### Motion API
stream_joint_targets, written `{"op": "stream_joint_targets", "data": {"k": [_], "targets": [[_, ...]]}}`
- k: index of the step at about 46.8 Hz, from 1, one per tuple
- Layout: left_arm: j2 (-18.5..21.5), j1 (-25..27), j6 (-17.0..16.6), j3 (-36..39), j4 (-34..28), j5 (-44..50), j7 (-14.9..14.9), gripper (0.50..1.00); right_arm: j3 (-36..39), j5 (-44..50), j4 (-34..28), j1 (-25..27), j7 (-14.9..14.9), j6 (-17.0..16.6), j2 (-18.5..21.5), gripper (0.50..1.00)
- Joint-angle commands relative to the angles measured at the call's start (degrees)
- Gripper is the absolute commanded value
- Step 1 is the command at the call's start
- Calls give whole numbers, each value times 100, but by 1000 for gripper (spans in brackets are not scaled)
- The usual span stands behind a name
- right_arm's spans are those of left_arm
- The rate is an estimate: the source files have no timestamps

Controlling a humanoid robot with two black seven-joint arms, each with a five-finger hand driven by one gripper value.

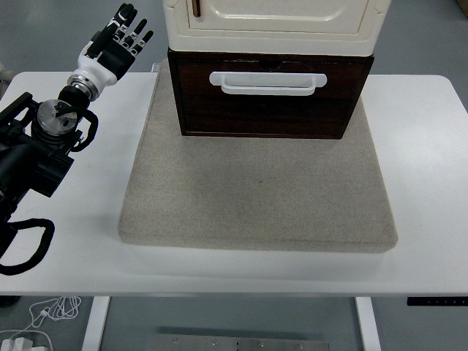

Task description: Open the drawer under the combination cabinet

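The robot's black-and-white five-fingered left hand (118,38) hangs with fingers spread, holding nothing. To its right, the dark brown wooden drawer (269,95) sits beneath the cream cabinet (272,22). Hooking fingertips under the white bar handle (268,82) and pulling straight seems best. The grey felt mat (256,190) offers open room.

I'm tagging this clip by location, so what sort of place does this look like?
Probably a robotics lab or test room: a white table on a grey floor, a staged combination cabinet with drawer on a grey mat, loose cables below.
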State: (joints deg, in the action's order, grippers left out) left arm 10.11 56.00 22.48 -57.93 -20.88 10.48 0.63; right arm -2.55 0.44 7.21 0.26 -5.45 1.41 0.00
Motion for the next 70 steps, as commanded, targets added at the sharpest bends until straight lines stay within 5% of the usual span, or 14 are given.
{"op": "stream_joint_targets", "data": {"k": [1, 13, 28, 38, 45, 70], "targets": [[0, -10, 142, 1, -38, -2, -2, 1000, 0, 0, 0, 0, 0, 0, 0, 928], [403, -1, 538, 387, -214, -90, 42, 1000, 0, 0, 0, 0, 0, 0, 0, 928], [1748, -115, 757, 1213, -1321, -134, 60, 1000, 0, 0, 0, 0, 0, 0, 0, 928], [2337, -142, 1252, 1354, -1524, -836, 69, 1000, 0, 0, 0, 0, 0, 0, 0, 928], [2618, -212, 1252, 1354, -1682, -1347, 60, 1000, 0, 0, 0, 0, 0, 0, 0, 928], [4244, -458, 1252, 1363, -3791, -2902, 60, 1000, 0, 0, 0, 0, 0, 0, 0, 928]]}}
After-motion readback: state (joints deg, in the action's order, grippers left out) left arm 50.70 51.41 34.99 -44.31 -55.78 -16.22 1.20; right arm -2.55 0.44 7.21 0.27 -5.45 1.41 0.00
